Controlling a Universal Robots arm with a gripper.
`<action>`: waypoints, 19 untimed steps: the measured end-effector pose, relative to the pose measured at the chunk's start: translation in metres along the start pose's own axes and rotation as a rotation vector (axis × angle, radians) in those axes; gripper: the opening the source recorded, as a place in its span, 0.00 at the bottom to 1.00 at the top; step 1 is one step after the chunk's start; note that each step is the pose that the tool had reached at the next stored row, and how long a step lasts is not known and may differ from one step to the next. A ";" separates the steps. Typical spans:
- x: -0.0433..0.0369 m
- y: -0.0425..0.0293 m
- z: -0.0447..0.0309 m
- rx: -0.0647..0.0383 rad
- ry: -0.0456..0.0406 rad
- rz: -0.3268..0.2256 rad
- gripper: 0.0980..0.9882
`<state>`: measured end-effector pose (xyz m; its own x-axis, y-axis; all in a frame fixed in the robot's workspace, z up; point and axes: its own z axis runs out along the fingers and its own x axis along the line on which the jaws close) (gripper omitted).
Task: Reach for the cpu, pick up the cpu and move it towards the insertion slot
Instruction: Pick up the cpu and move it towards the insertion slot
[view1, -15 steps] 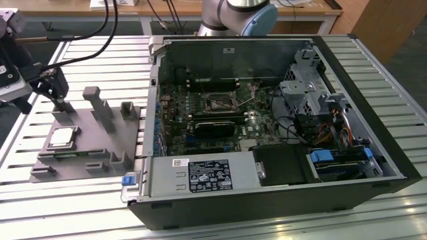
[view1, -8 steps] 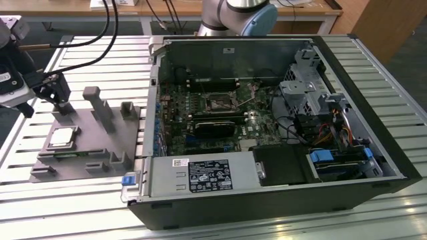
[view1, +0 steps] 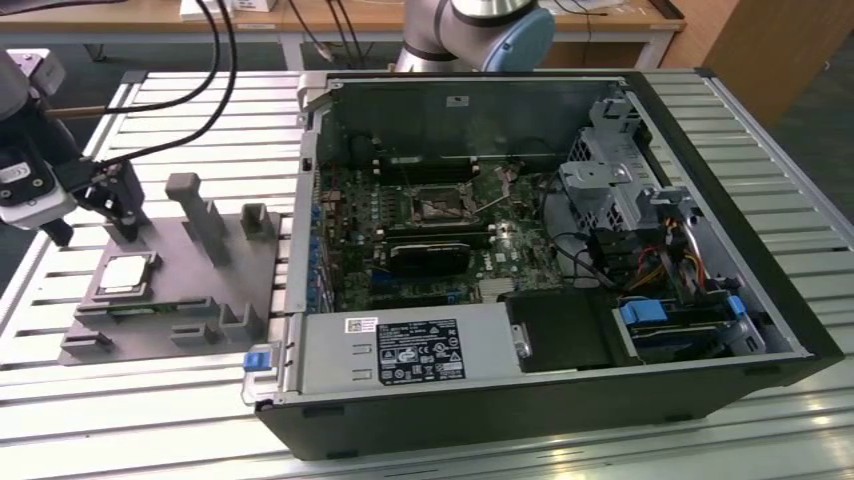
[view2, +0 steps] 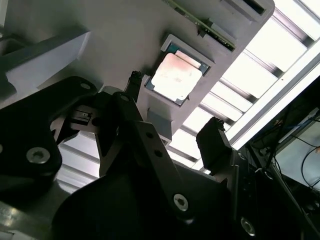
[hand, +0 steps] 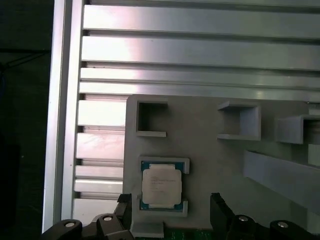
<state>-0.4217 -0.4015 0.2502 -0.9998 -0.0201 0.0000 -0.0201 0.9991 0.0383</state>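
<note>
Hovering w/ pincer (view1: 91, 222) spread wide, nothing held, above grey fixture plate (view1: 187, 288) by tabletop's (view1: 134, 420) edge at exterior view's left. Just below fingertips: cpu (view1: 124, 272), flat in its recess near plate's edge on that side, untouched. In first wrist view, framed between both fingers (hand: 216, 206), short span across the gap — approx. lined up, by the look. Well apart toward exterior view's right, inside pc case (view1: 534, 412) — insertion slot (view1: 438, 205).

Slatted aluminium table (view1: 134, 405) carries two items: grey fixture plate (view1: 180, 285) on the exterior view's left, and open black PC case (view1: 534, 410) just beside it on the right. Both sit flat on the slats.
</note>
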 end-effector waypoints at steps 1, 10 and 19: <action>0.0001 -0.0006 0.0018 0.000 0.0000 0.000 0.70; 0.0003 -0.0066 0.0180 -0.001 0.0001 -0.007 0.70; 0.0007 -0.0086 0.0322 -0.006 0.0001 -0.007 0.70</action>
<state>-0.4223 -0.4088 0.2178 -0.9996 -0.0273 -0.0001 -0.0273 0.9987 0.0440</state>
